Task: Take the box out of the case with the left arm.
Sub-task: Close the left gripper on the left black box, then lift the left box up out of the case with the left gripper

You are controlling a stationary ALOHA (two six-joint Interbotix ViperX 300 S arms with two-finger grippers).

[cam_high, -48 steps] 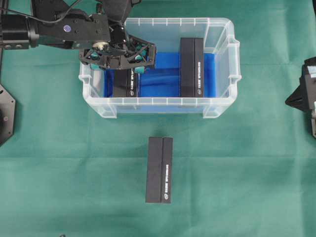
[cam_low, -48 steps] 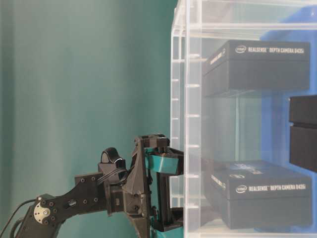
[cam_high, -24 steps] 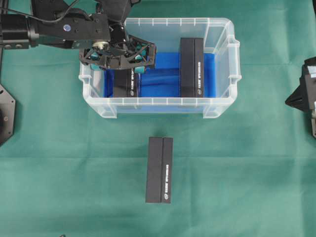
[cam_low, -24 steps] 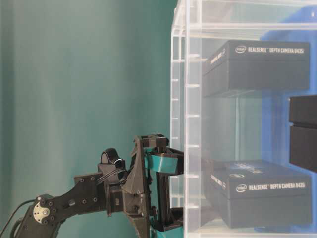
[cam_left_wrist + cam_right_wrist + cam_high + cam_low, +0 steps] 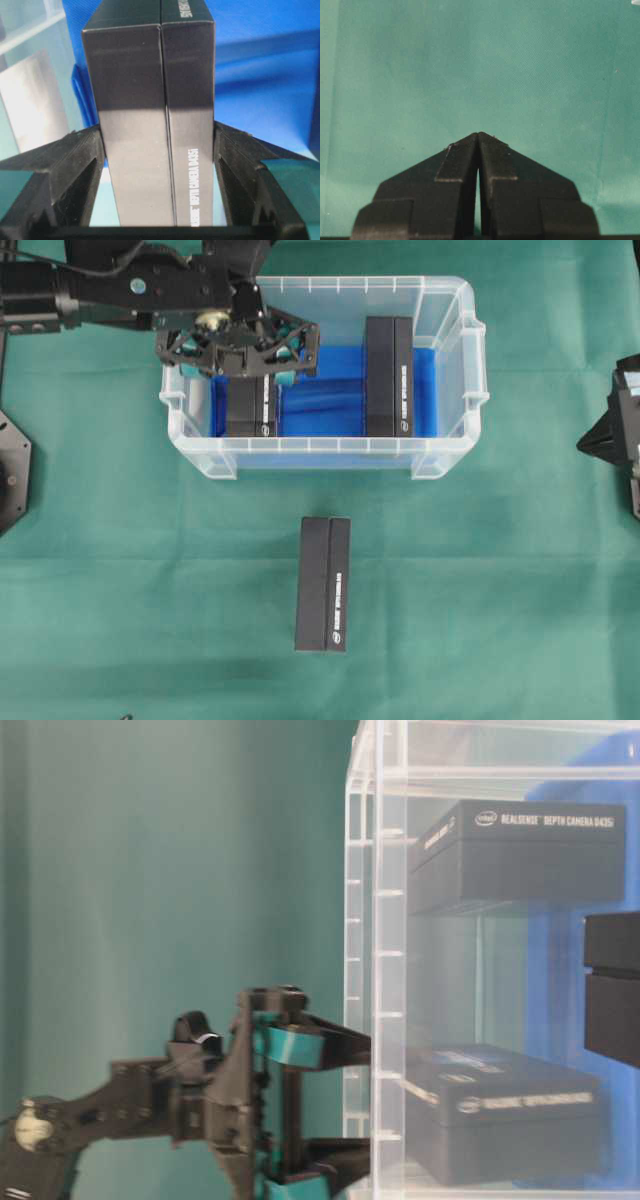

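Green cloth (image 5: 150, 570); in case (image 5: 455, 455), left gripper (image 5: 255, 352) clamps box (image 5: 250, 405), long axis running near-to-far overhead.

The case (image 5: 330, 450) is a clear, translucent rectangular plastic bin with a ribbed rim, its bottom lined with blue cloth, standing on the table in the upper middle of the overhead view. Two black boxes lie inside it. The left one (image 5: 155, 125) sits by the case's left wall, long and narrow, with white lettering along one face, and the left tool (image 5: 159, 150) clamps it, a finger pressed against each long side. The second box (image 5: 388, 377) lies well apart, toward the case's right end.
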